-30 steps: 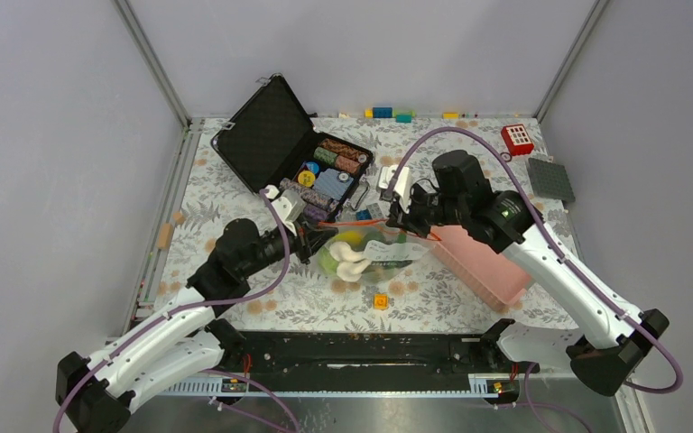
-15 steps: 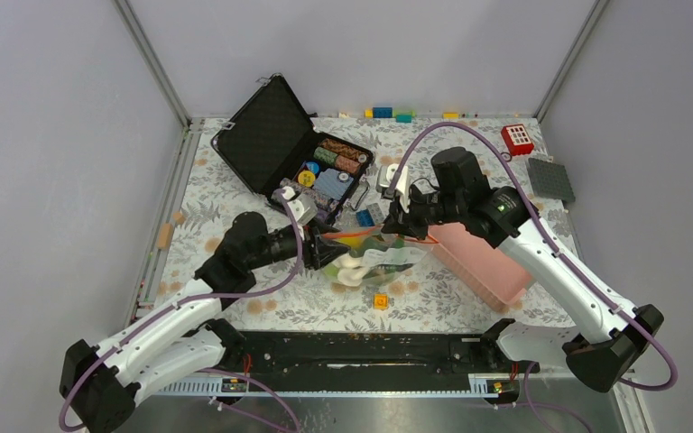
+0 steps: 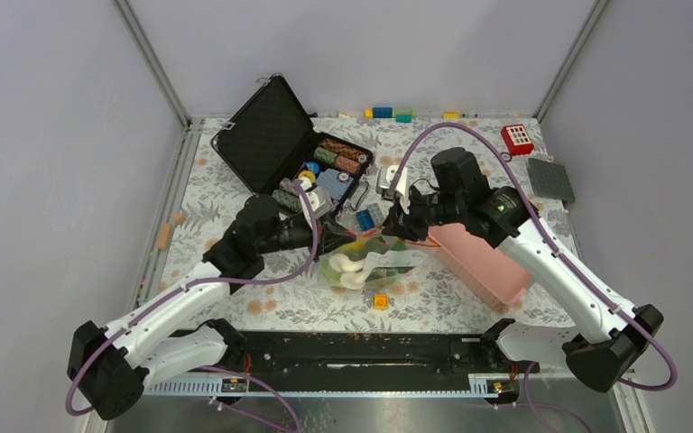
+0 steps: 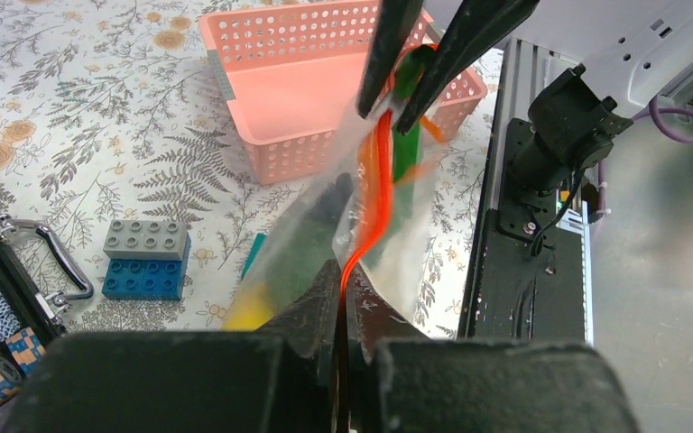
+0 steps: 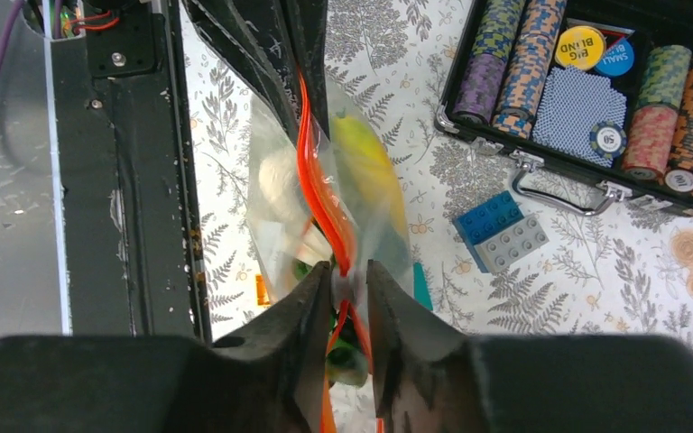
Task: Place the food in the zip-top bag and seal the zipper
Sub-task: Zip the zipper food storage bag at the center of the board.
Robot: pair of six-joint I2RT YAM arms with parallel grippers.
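The zip-top bag [image 3: 372,263] hangs bunched between my two grippers at the table's middle. Inside it is the food: white mushroom-like pieces [image 3: 348,268], a yellow piece [image 5: 365,158] and green pieces [image 4: 318,233]. The orange-red zipper [image 4: 375,185] runs slack from one gripper to the other. My left gripper [image 4: 343,287] is shut flat on the strip at the bag's left end. My right gripper [image 5: 348,275] pinches the strip at the right end, with the small white slider [image 5: 346,287] between its narrowly parted fingers.
An open black case of poker chips [image 3: 311,162] lies behind the bag. A pink basket [image 3: 483,262] stands just right of it. Blue and grey bricks [image 3: 365,216] sit between case and bag. A small orange piece [image 3: 380,301] lies in front of the bag.
My left gripper has travelled right along the zipper towards the right gripper and gripped it again closer in. The bag is bunched narrower. The right arm has hardly moved.
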